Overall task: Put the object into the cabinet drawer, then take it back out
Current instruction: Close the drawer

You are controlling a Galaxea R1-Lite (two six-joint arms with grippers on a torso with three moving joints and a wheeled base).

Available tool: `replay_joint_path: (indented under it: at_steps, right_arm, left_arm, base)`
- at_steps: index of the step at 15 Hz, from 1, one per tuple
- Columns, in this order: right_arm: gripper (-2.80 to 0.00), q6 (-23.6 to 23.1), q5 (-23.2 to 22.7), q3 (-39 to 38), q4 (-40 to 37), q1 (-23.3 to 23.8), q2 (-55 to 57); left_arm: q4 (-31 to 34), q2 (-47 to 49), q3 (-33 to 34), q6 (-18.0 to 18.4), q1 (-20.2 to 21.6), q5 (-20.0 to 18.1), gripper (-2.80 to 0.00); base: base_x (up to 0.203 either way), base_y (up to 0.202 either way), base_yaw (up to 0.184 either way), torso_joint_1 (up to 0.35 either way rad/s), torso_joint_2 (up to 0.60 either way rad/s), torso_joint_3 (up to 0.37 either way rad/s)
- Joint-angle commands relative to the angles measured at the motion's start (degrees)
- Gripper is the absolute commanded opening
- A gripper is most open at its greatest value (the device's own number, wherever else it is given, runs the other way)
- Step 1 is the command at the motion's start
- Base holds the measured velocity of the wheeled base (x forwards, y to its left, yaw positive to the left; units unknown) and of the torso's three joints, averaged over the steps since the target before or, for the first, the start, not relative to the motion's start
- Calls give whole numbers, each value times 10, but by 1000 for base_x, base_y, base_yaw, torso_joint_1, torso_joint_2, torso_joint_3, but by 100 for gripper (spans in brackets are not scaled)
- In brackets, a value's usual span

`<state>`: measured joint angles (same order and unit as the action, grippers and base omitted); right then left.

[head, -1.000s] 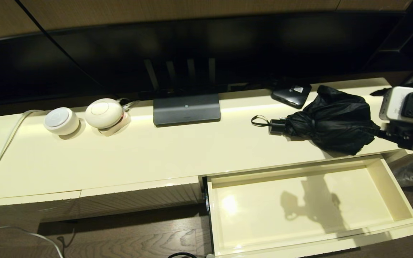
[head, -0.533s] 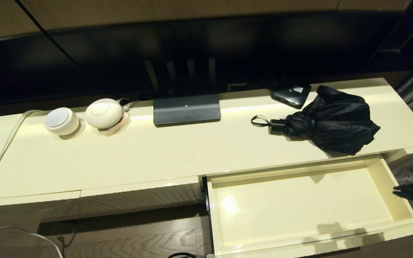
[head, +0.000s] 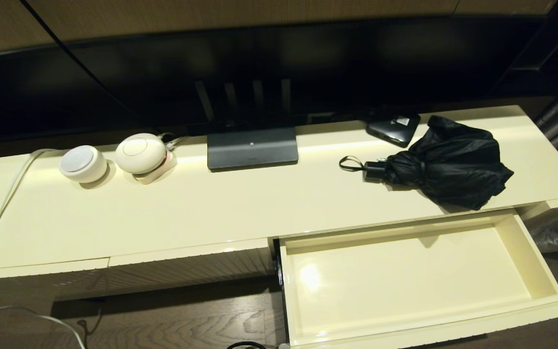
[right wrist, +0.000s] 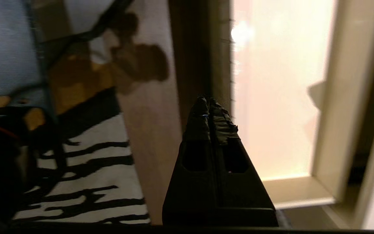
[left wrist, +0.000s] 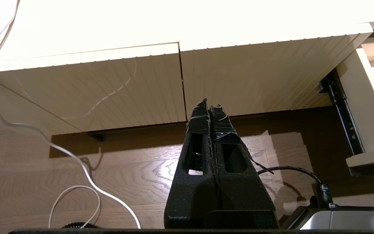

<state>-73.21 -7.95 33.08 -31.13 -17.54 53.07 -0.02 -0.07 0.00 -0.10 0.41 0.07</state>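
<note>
Black, tape-wrapped fingers of the right gripper (right wrist: 209,102) are pressed together with nothing between them; the gripper is seen only in its own wrist view, beside the front edge of the cabinet drawer (right wrist: 273,97). The left gripper (left wrist: 209,103) is likewise closed and empty, held low over the wooden floor (left wrist: 135,169) before a closed ribbed cream panel (left wrist: 109,91) to the left of the drawer.

The umbrella (head: 446,162) is seen lying on the cabinet top (head: 211,208), just behind the drawer's back wall. Its black fabric is loose and baggy, bunched into a rumpled heap; a short black handle (head: 373,170) points left, and a thin wrist loop (head: 350,163) lies flat on the surface beyond it. No gripper is touching it.

A small flat black box (head: 394,127) with a white label is placed just behind the umbrella, close to its fabric. Further left of the drawer, a dark grey router is set on the top, and beyond it two round white devices (head: 114,157) with a white cable (head: 3,203) trailing off the end.

The drawer (head: 533,257) is pulled fully out, glossy cream inside; nothing is held in it.
</note>
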Motion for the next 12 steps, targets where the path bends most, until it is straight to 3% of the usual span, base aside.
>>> replay_joint_path:
  at_steps: [1,10,12]
  right_arm:
    - [-280,-3,-11,-31,-1,-2,36]
    - [-280,13,-33,-142,53,-1,102]
    - [-280,13,-33,-168,104,-1,125]
  left_arm:
    - [-1,1,2,0,0,0,-280]
    - [-1,1,2,0,0,0,-280]
    - [-1,1,2,0,0,0,-280]
  base:
    - [0,0,0,0,0,0]
    - [0,0,0,0,0,0]
    - [0,0,0,0,0,0]
